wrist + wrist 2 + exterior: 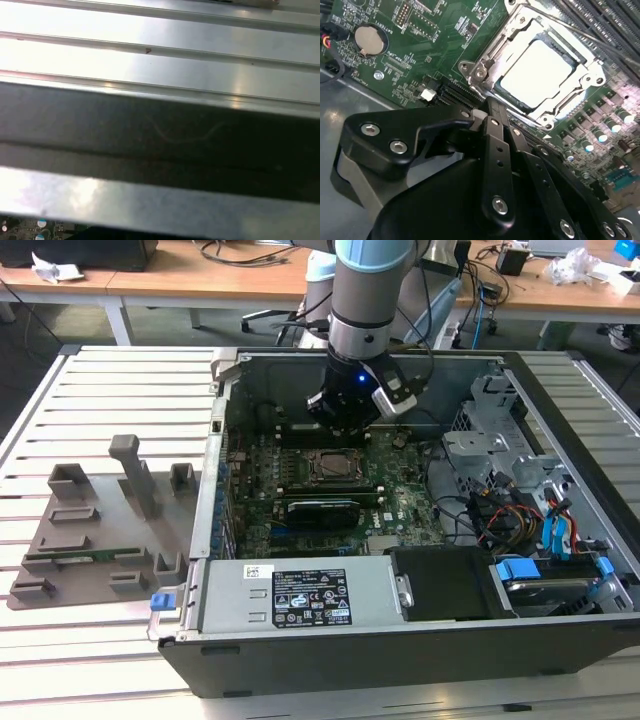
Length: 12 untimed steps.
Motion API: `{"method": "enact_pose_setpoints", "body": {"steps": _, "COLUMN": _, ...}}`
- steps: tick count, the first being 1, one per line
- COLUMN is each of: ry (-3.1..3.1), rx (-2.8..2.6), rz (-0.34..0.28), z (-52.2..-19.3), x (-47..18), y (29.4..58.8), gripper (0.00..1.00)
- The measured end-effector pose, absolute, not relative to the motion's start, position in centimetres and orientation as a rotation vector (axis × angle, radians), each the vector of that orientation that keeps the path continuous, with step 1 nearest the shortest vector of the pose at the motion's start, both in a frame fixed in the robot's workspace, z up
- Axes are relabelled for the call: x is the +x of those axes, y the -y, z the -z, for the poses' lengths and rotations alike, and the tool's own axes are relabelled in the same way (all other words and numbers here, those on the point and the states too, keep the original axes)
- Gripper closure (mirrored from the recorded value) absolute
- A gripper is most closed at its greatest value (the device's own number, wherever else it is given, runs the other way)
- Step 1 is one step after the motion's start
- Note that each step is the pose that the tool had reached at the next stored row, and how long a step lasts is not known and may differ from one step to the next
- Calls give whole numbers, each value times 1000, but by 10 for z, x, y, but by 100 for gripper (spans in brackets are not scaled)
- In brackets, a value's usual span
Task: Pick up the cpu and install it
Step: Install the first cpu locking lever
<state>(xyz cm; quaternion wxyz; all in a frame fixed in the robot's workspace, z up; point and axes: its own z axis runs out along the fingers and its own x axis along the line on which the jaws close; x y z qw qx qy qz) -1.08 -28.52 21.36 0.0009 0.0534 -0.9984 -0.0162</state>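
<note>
**CPU seated in socket; gripper hovering above and just beyond it**

We are observing the small flat square silver-grey cpu (540, 70) lying flat inside the square metal-framed socket (485, 65) on the green motherboard (435, 35), with the frame's rim surrounding it on all sides. In the exterior view we are finding the black gripper (345, 412) hanging inside the open dark computer case (330, 640), with the socket and chip (332, 466) sitting at roughly 6 o'clock from it, close below. In the second wrist view the black finger linkage (497, 150) is pointing toward the socket's near corner, the chip lying at about 1 o'clock from the linkage, apart from it. Being square, the chip is offering no long axis. The jaws are standing shut; nothing visible is being held between them.
</note>
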Motion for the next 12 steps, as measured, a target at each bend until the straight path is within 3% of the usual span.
{"method": "enact_pose_setpoints", "body": {"steps": 12, "ry": 3134, "rx": 167, "rz": 11, "z": -219, "x": -11, "y": 288, "gripper": 89}}
